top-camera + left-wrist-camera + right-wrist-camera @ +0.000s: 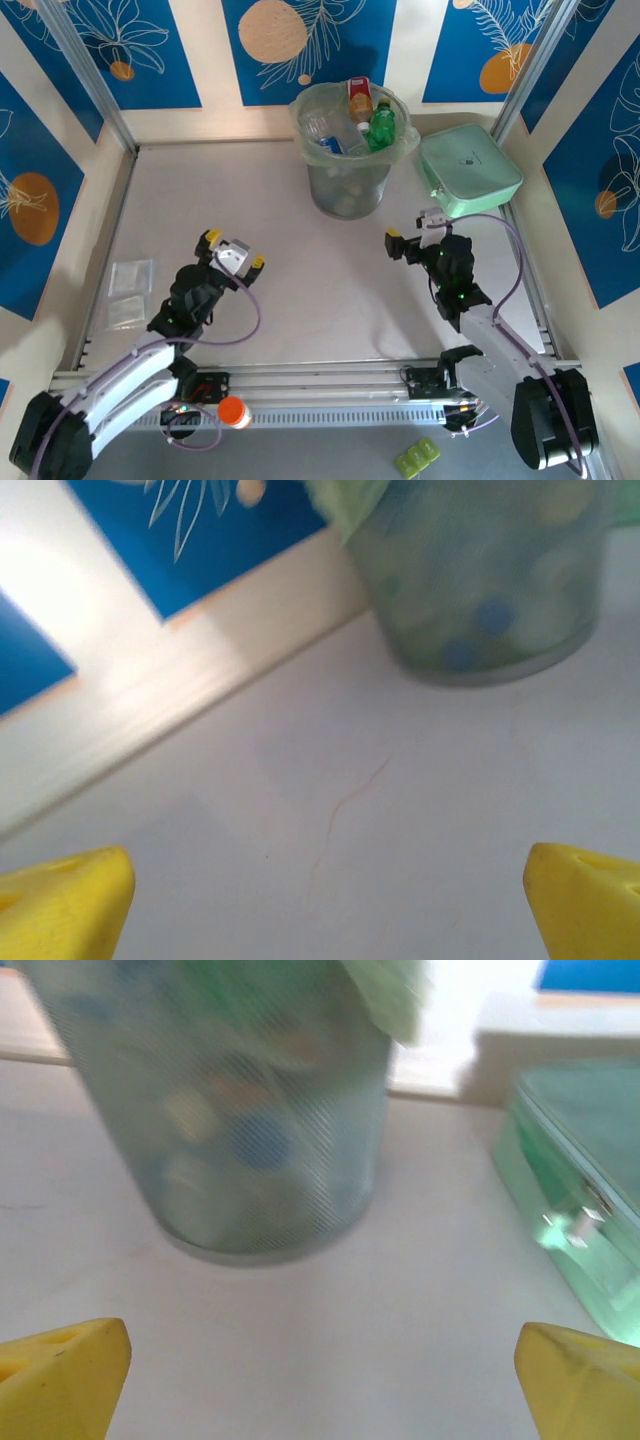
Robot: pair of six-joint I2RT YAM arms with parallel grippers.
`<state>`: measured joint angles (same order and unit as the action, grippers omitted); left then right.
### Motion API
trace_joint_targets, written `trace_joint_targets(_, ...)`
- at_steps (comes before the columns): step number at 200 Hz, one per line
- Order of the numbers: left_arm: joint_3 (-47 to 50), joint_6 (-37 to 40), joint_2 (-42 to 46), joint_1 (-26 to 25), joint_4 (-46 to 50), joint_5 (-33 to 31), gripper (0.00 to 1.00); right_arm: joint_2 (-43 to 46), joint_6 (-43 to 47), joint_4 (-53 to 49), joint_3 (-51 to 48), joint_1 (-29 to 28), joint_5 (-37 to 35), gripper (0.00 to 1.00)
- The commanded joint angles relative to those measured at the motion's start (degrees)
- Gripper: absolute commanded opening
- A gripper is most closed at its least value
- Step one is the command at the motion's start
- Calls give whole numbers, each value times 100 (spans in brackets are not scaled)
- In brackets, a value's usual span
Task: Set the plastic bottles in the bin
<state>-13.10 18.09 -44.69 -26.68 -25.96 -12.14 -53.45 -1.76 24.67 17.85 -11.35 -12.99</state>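
Note:
The bin [350, 178], a tall translucent grey-green bucket with a clear bag liner, stands at the back middle of the table. Plastic bottles fill it: a green one [380, 126], a red-labelled one [360, 98] and a clear one [326, 134] stick out at the top. More show blurred through its wall [490, 590] [230, 1110]. My left gripper [234, 250] [325, 910] hovers open over bare table, left of and nearer than the bin. My right gripper [412, 230] [320, 1380] is open too, just in front and to the right of the bin. Neither holds anything.
A flat mint-green box [470, 168] [585, 1200] lies right of the bin by the right wall. Small clear plastic bags [128, 292] lie at the table's left edge. An orange-capped item [233, 411] and a green object [417, 457] sit below the front rail.

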Motion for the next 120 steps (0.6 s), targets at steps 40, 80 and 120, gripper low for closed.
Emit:
trace_joint_targets(40, 175, -964, -1500, 1524, -1101, -93, 99, -1179, -229, 1187, -166, 602, -626, 99)
trace_joint_targets(80, 36, -698, -2563, 1676, -2185, 91, 99, -1860, -618, 2001, -175, 1168, -109, 99)
trace_joint_targets(120, -789, -781, -3356, 1771, -1602, 413, 99, -3541, -692, 4178, -335, 1150, 169, 99)
